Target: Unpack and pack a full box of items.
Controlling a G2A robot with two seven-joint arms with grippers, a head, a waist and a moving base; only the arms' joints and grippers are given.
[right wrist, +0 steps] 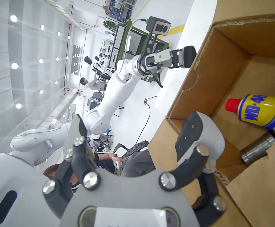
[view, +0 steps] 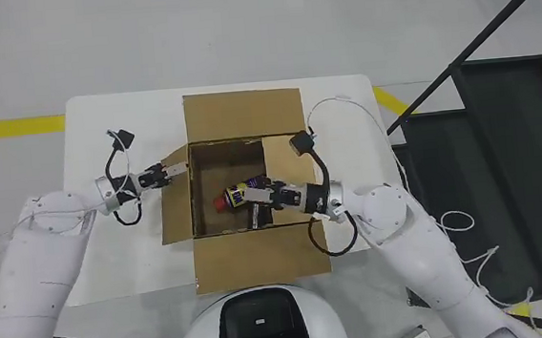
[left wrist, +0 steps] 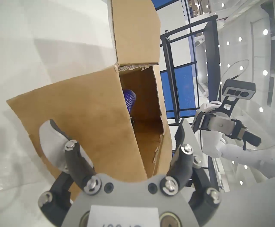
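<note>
An open cardboard box (view: 243,114) stands in the middle of the white table (view: 116,267), flaps spread. Inside lies a blue and yellow spray can (view: 232,197) with a red cap (right wrist: 233,104), and beside it a metal cylinder (right wrist: 255,150). My left gripper (view: 173,169) is at the box's left side, open, with the left flap (left wrist: 86,111) folded out beneath its fingers; the can's blue end (left wrist: 129,101) shows past the flap. My right gripper (right wrist: 135,122) is open and holds nothing. It hovers over the box's near right part, just right of the can (right wrist: 255,111).
A black metal stair frame (view: 497,122) stands off the table's right side. A yellow floor line (view: 9,127) runs behind the table. Bare tabletop lies left of the box and in front of the left flap.
</note>
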